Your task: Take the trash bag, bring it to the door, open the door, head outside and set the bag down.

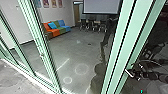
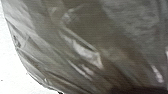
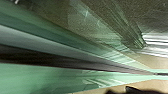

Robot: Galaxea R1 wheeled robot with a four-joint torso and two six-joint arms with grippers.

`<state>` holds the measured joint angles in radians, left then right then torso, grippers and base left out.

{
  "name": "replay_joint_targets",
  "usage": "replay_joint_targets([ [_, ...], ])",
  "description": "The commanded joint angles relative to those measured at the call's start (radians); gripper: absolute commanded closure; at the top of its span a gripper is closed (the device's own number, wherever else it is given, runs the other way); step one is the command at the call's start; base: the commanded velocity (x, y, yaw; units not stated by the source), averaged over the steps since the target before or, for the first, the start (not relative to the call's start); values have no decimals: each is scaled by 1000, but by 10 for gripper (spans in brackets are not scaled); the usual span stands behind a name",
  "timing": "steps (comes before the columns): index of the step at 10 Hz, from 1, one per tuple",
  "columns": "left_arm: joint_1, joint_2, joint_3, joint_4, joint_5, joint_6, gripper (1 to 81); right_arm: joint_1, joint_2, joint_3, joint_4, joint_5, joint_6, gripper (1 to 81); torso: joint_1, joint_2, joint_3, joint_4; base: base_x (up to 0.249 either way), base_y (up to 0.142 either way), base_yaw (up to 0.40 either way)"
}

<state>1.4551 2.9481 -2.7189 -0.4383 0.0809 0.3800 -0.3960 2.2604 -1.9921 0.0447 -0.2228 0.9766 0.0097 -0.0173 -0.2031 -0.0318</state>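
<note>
Glinting by the left wrist is the bag (image 2: 75, 50); the right gripper (image 1: 128, 72) is beside the green frame (image 1: 120, 60). Either's grip, I can't tell.

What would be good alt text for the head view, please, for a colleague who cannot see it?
Tall green frames stand before a grey-floored room with an orange, green and blue sofa at left and chairs near a screen at the back. Dark mechanical parts show at lower right.

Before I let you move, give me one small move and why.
I'd probably ease the base slightly away from the green frame: it runs close across the right wrist view, contact unclear, and the trash bag looms large in the left one.
</note>
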Motion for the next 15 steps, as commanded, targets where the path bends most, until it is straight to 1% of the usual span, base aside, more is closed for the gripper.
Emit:
replay_joint_targets([
  [1, -25, -6, -4, -5, 79, 0, 811, 249, -88, -63, -31, 60, 27, 10, 0, 0, 0, 0, 0, 0, 0],
  [2, -25, -4, -4, -5, 79, 0, 811, 274, -103, -54, -42, 46, 27, 10, 0, 0, 0, 0, 0, 0, 0],
  [4, -25, -4, -2, -5, 79, 0, 811, 297, -128, -37, -60, 43, 27, 10, 0, 0, 0, 0, 0, 0, 0],
  [5, -25, -3, -2, -5, 79, 0, 811, 304, -140, -33, -66, 31, 27, 10, 0, 0, 0, -20, 0, 0, 0],
  [6, -25, -3, -2, -5, 79, 0, 811, 309, -157, -20, -74, 26, 27, 10, 0, 0, 0, -46, 0, 0, 0],
  [9, -25, -1, -4, -4, 79, 0, 811, 329, -195, 9, -92, 25, 27, 10, 1, 1, 0, -91, 0, 0, 0],
  [10, -25, 2, -4, -3, 79, 0, 811, 337, -200, 15, -98, 22, 27, 10, 1, 1, 0, -98, 0, 0, 0],
  [11, -25, 3, -4, -3, 79, 0, 811, 352, -206, 21, -109, -3, 27, 10, 1, 1, 0, -105, 0, 0, 0],
  [12, -25, 5, -4, -2, 77, 0, 811, 369, -207, 33, -117, -23, 25, 10, 1, 1, 0, -96, 0, 0, 0],
  [13, -25, 7, -4, -2, 77, 0, 811, 384, -212, 41, -118, -33, 25, 10, 1, 1, 0, -98, 0, 0, 0],
  [15, -25, 7, -4, -2, 77, 0, 811, 416, -226, 61, -140, -64, 24, 10, 1, 1, 0, -98, 0, 0, 0],
])
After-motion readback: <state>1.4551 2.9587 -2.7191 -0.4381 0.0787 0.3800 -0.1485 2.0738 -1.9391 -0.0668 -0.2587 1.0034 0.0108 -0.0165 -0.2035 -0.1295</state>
